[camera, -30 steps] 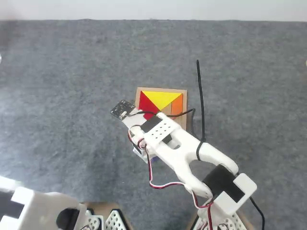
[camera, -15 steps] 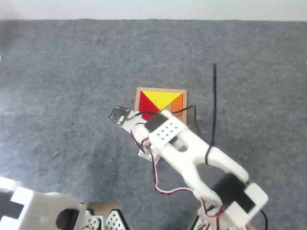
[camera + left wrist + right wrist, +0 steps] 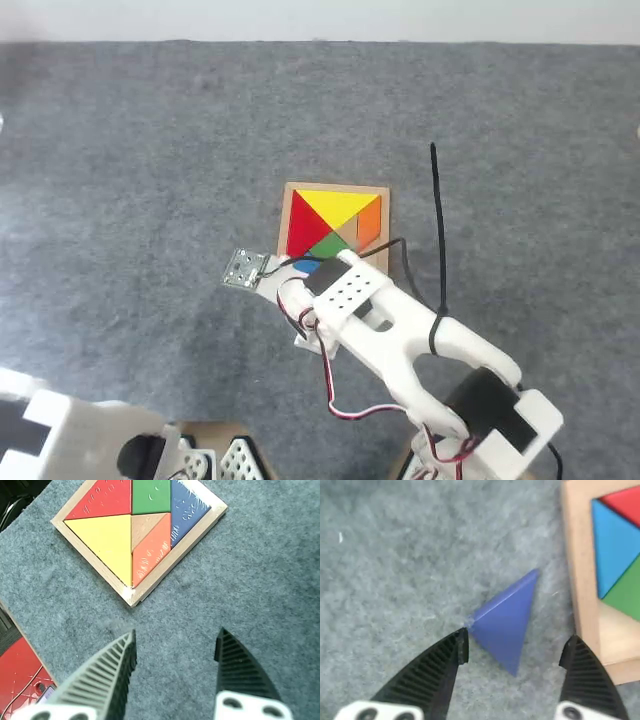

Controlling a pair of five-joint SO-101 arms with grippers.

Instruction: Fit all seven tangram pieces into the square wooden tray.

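**Tangram tray lying part-filled, one blue triangle loose between spread claws**

Left gripper (image 3: 176,635) is hanging over the grey carpet (image 3: 260,580) with its two fingers spread wide, holding nothing and touching nothing. The square wooden tray (image 3: 92,557) is lying well beyond its tips.

In the high view the right arm (image 3: 400,330) is leaning out from the near edge over the tray's (image 3: 336,187) near left corner. Right gripper (image 3: 517,645) is standing wide open too, straddling a loose blue triangle (image 3: 506,622) that is lying flat on the carpet. One fingertip (image 3: 462,647) is sitting right at a corner of that triangle, though whether it is touching cannot be told. The other finger is hovering apart from the piece, near the tray's outer rim (image 3: 580,570). The triangle is resting just beside that rim, outside the tray and not touching it.

Inside the tray, a red triangle (image 3: 301,225) is filling the left side, a yellow triangle (image 3: 333,207) the far side and an orange piece (image 3: 371,218) the right. A green piece (image 3: 328,247) and a blue piece (image 3: 307,266) are lying nearer the arm. A small patch of bare wood (image 3: 347,232) is showing between green and orange.

To the right, a black cable (image 3: 438,230) is trailing across the carpet.
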